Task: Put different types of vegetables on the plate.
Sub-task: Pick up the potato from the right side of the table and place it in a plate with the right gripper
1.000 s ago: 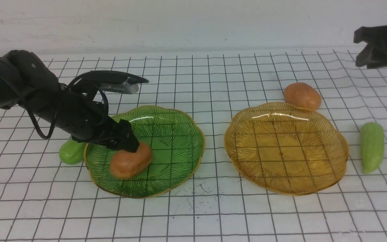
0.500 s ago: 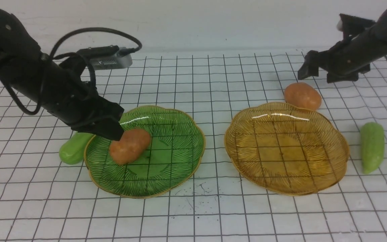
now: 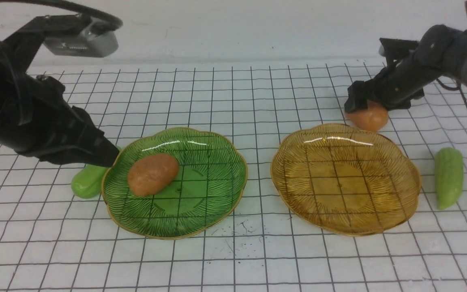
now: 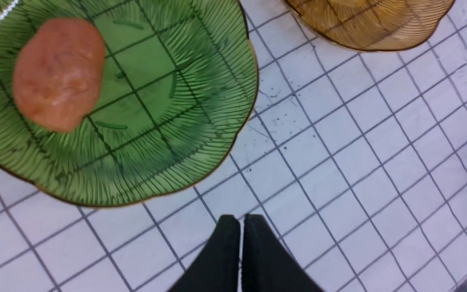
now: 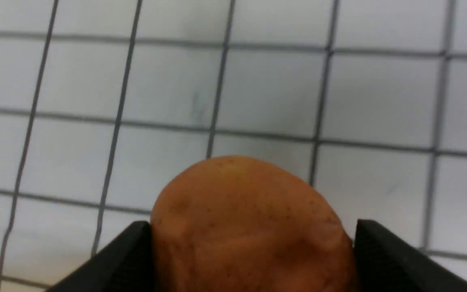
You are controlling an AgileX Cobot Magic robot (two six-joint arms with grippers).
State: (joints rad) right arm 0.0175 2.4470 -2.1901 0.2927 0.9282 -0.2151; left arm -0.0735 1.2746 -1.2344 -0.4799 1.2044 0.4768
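Left pincer (image 4: 241, 221) has drawn back up and to the left since the earlier frame, leaving one potato on the green plate; right pincer (image 5: 253, 239) has come down over the other potato at the back of the tabletop.

Right pincer: fingers spread wide, one on either side of the back potato (image 5: 245, 211), at or very near its skin; cannot tell whether they are pinching it; that potato sits on the tabletop (image 3: 249, 263), just behind the amber plate (image 3: 345, 186).

Left pincer: tips pressed together, nothing between them; in the front view it hangs at the left side of the green plate (image 3: 213, 190), above the left cucumber.

Green plate: holds the front potato (image 3: 153, 174), lying tilted in the left part of the dish; left cucumber (image 3: 86, 181) lies on the tabletop just beside the plate's left rim, its far portion partly hidden by the left pincer.

Amber plate: to the right of the green one, the two apart, bare inside; right cucumber (image 3: 449, 178) lies on the tabletop near its right rim, lengthwise away from the camera.
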